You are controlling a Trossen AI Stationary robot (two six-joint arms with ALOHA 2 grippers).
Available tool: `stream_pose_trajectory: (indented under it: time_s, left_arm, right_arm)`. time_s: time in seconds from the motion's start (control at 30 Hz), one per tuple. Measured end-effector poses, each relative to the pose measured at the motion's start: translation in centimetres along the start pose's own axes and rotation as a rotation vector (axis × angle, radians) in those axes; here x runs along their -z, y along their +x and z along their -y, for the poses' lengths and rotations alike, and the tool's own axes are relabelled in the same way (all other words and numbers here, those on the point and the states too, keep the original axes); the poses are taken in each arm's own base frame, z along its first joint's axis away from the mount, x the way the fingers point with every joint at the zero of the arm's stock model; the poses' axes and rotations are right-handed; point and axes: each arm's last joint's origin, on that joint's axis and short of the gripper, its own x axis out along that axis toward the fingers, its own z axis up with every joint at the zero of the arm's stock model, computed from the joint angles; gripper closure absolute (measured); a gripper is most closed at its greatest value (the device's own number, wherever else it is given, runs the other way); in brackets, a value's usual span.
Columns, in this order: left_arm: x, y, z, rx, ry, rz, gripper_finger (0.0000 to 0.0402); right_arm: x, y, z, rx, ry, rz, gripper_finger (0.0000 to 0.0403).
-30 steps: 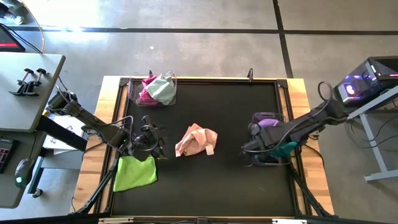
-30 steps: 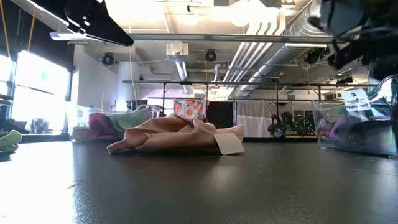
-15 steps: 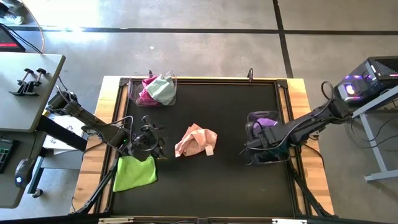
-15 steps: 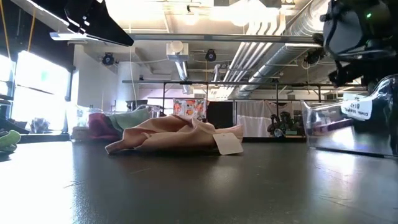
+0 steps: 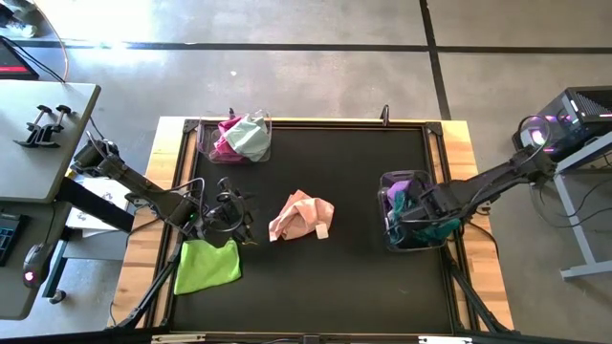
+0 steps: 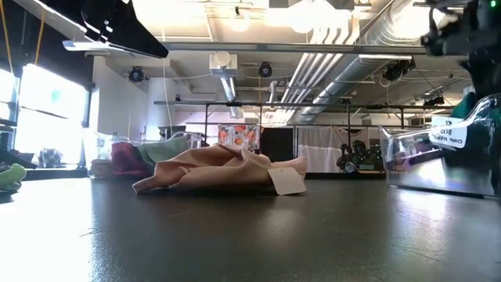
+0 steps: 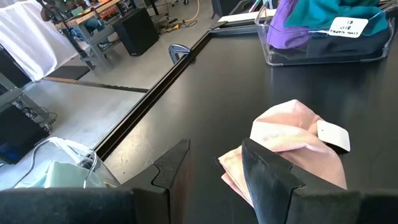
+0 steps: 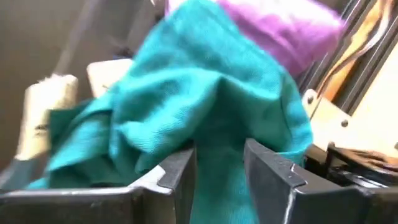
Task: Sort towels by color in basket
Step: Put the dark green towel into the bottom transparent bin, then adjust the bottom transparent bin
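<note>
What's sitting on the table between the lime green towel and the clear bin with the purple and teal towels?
The peach-pink towel, crumpled with a white tag, lies between the lime green towel and the clear bin; the overhead view shows it. Otherwise the dark mat is bare there.

On the worktop (image 5: 354,277) one towel (image 5: 302,216) lies in the middle, between a bin (image 5: 235,139) far left and a bin (image 5: 411,212) at right.
</note>
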Motion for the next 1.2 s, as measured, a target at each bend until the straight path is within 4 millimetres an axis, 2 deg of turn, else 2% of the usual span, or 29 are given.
stream_pose_trajectory:
  time_s: [0.17,0.33,0.53,0.67,0.83,1.0,1.2]
  left_arm:
    - [0.0,0.0,0.0,0.0,0.0,0.0,0.0271]
    - [0.0,0.0,0.0,0.0,0.0,0.0,0.0271]
    - [0.0,0.0,0.0,0.0,0.001,0.0,0.0271]
    - [0.0,0.0,0.0,0.0,0.001,-0.001,0.0271]
    - [0.0,0.0,0.0,0.0,0.001,-0.001,0.0271]
    - [0.0,0.0,0.0,-0.001,0.002,-0.001,0.0271]
    - [0.0,0.0,0.0,-0.001,0.002,-0.001,0.0271]
  right_arm:
    - [-0.7,-2.0,-0.4,-0.069,-0.009,0.113,0.0275]
    - [-2.3,-2.2,-1.5,-0.174,-0.129,0.206,0.0275]
    - [-5.5,-0.9,-3.5,-0.308,-0.222,0.336,0.0275]
    - [-8.1,0.7,-4.2,-0.259,-0.257,0.359,0.0275]
    - [-10.4,3.3,-4.5,-0.154,-0.249,0.295,0.0275]
    - [-10.9,4.9,-4.6,-0.083,-0.274,0.21,0.0275]
    - [-9.9,5.1,-4.2,-0.011,-0.298,0.135,0.0275]
